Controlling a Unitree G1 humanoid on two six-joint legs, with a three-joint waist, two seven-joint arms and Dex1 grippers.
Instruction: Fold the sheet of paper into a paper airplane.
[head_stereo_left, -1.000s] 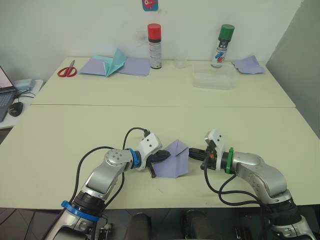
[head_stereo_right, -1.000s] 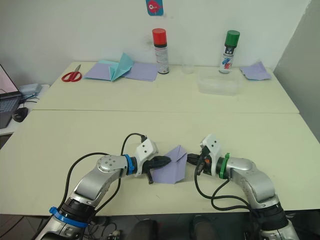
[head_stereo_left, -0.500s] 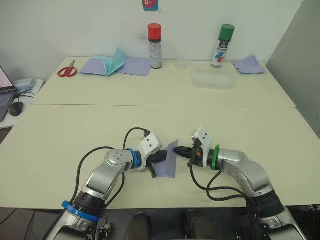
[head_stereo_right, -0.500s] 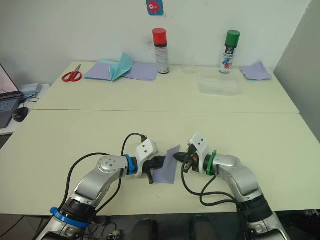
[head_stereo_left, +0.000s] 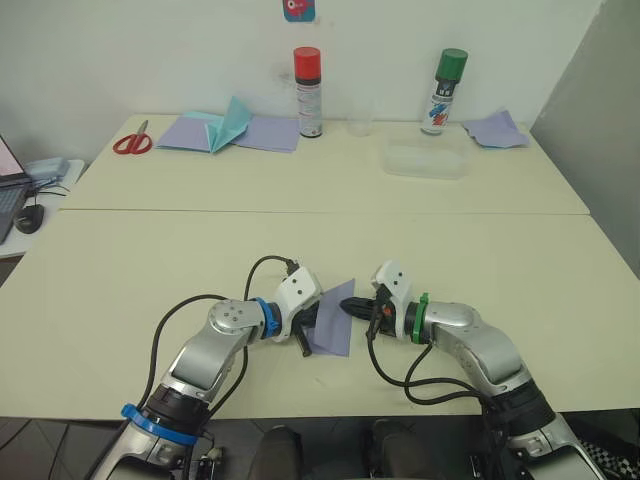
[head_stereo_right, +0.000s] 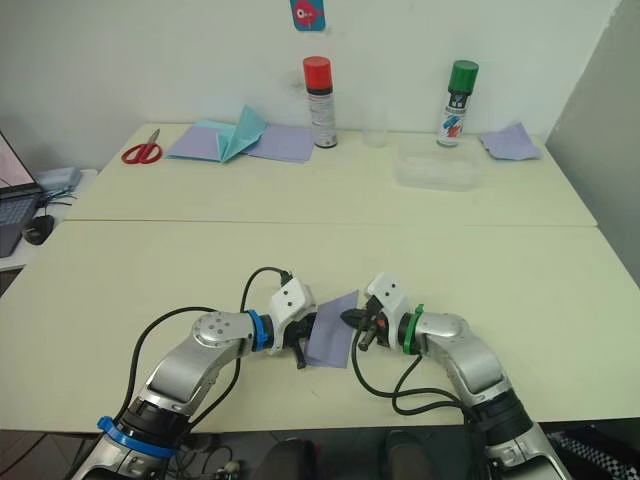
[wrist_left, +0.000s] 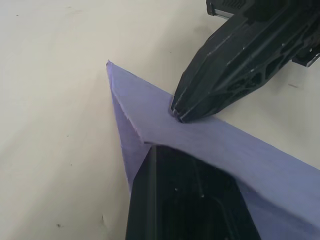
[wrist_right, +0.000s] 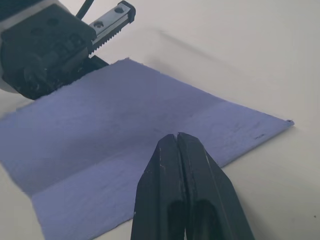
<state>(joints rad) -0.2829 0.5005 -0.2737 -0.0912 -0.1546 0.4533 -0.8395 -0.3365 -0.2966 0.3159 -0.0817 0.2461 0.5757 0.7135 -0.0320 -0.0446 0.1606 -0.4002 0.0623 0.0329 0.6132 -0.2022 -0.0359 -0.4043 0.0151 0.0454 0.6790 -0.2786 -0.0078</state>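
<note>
The sheet of paper (head_stereo_left: 332, 318) is being held at the near middle of the table (head_stereo_left: 150, 260), pressed down inside its fold by the left gripper (head_stereo_left: 311, 322) — seemingly to anchor it for creasing. It is being pressed by the right gripper (wrist_right: 176, 142) — fingers (wrist_right: 197, 180) pressed together, tips touching the folded flap.

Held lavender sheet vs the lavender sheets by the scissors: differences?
The sheet of paper lies folded over the left end effector; the back sheets lie flat. The right end effector tip touches the sheet of paper; a teal paper piece rests on the back sheets. Both are lavender.
</note>
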